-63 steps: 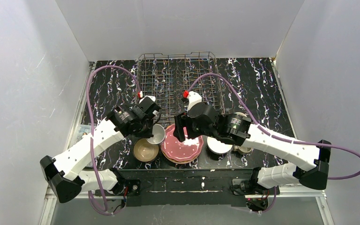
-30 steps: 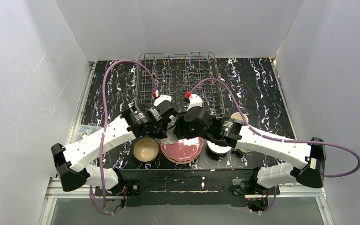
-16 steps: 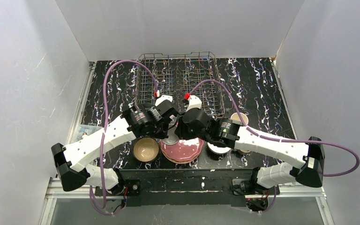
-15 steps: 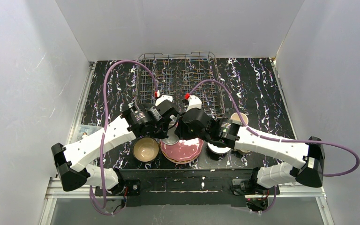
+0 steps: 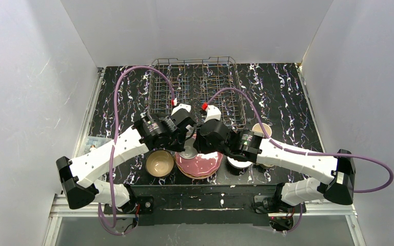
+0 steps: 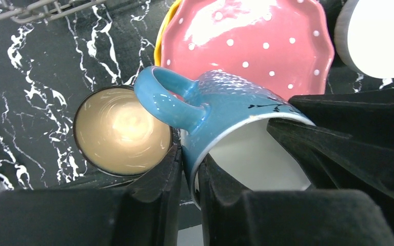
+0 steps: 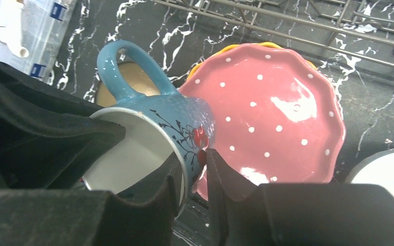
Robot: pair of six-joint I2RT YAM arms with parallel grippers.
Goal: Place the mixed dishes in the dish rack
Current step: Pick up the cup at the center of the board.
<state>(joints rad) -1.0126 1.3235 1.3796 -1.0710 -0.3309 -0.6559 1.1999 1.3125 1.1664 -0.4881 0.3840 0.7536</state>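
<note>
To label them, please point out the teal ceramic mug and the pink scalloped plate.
teal ceramic mug (image 6: 236,100): left wrist view, on its side wall.
pink scalloped plate (image 7: 274,110): right wrist view, on its centre.

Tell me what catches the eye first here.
Both grippers pinch one glossy teal ceramic mug by its rim mid-table: the left gripper beside the handle, the right gripper on the opposite side. Under it lies a scalloped pink polka-dot plate, with the grey wire dish rack behind.

We see the teal mug (image 7: 174,125) now over the pink plate (image 7: 277,102). The right gripper (image 7: 192,179) now pinches its rim too.
</note>
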